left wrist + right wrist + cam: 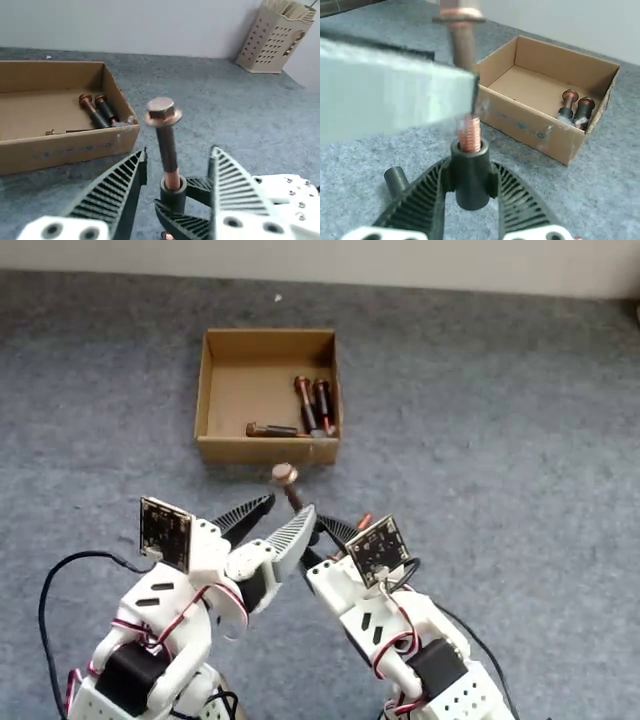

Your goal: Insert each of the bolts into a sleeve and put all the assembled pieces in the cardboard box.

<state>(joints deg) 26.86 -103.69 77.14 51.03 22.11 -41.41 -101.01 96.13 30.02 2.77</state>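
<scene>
Right wrist view showed the right gripper (470, 200) clamped on a black sleeve (470, 172), kept upright so the copper bolt (461, 42) could enter; its threaded tip sat in the bore. The left gripper (178, 151) stood half open around the bolt, just near of the cardboard box (268, 448).
</scene>
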